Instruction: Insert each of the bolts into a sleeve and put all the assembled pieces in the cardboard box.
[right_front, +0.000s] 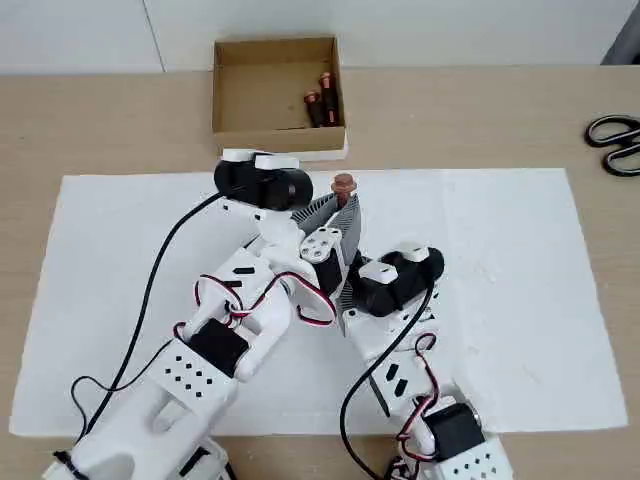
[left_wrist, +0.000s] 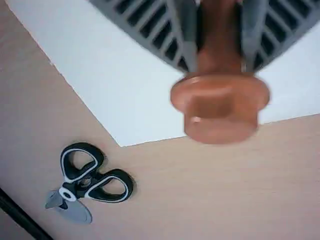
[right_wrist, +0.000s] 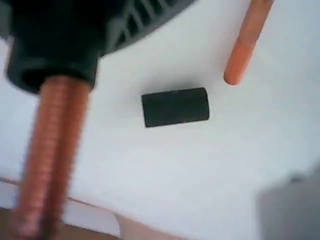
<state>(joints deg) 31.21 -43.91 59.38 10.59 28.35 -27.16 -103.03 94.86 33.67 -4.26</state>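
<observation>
Close up, the left wrist view shows the left gripper (left_wrist: 220, 25) pinching a copper-coloured bolt (left_wrist: 220, 107) by its shank, hexagonal head outward. The right wrist view shows the right gripper (right_wrist: 60, 25) clamped on a matte black sleeve (right_wrist: 50, 62), with coarse thread poking out of it. From above, the bolt head sits just outside the cardboard box (right_front: 240, 95), which holds two assembled pieces (right_front: 320, 100).
</observation>
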